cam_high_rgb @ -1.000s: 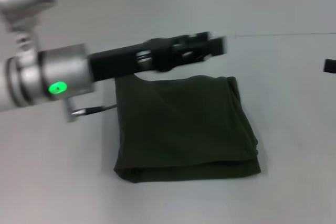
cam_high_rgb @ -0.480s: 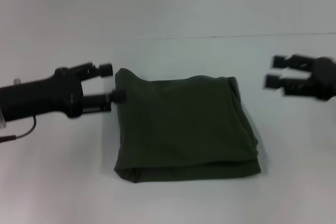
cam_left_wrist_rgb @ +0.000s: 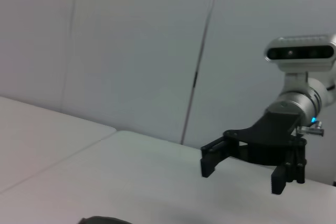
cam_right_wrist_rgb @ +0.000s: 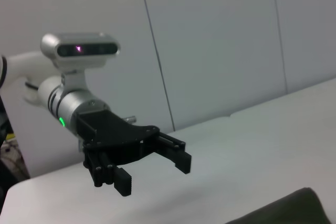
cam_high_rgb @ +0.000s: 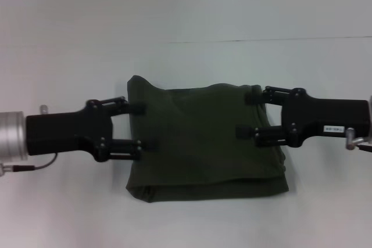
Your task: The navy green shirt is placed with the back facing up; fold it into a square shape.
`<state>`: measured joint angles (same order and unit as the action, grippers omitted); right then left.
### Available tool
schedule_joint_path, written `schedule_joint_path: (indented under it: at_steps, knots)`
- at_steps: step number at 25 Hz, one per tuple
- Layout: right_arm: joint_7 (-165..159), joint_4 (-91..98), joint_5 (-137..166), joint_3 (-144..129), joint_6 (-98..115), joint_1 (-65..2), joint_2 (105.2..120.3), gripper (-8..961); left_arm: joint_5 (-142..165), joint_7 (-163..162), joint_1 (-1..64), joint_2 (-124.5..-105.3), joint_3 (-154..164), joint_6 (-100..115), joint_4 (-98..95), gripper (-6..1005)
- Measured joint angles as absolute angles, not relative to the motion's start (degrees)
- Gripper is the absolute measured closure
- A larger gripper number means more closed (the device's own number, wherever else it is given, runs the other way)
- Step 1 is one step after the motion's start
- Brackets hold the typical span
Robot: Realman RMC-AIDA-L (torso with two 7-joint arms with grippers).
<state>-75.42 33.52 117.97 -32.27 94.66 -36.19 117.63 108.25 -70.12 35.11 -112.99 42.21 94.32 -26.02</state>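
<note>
Shirt: the navy green shirt (cam_high_rgb: 206, 140) lies on the white bench (cam_high_rgb: 64, 213) in front of me, already folded into a thick, roughly square bundle, plain side up, with layered edges showing along its near side and its right side.
Shirt in my wrist views: only a dark edge of it shows low in the right wrist view (cam_right_wrist_rgb: 286, 208); in the left wrist view I cannot make it out for sure.
My left gripper (cam_high_rgb: 139, 126): it reaches in from my left at the bundle's left edge, level with the cloth's middle.
Left fingers: spread wide, the far fingertip (cam_high_rgb: 138, 108) and the near one over the left margin of the cloth; I cannot tell if they touch it.
My right gripper (cam_high_rgb: 249, 114): it reaches in from my right, over the bundle's far right part.
Right fingers: spread as well, one tip by the far right corner, the other (cam_high_rgb: 243, 132) over the cloth farther in; nothing is pinched between them.
Across from each other: each wrist view shows the other gripper facing it with fingers apart, above the bench (cam_right_wrist_rgb: 252, 140).
</note>
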Motion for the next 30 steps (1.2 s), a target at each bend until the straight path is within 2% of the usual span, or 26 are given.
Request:
schedule_joint_path:
  at_steps: [7,30]
  knots:
    - [-74.26,32.65,118.08,-34.33,92.83,-36.76,117.24,26,108.29,-70.43,37.02,-113.38,44.07,93.12,-24.94,126]
    - [-72.94,33.23,117.94,-36.02,91.84,-36.93,117.23,26,108.28,-70.97,37.53,-113.47,44.3,93.67,-25.15,126]
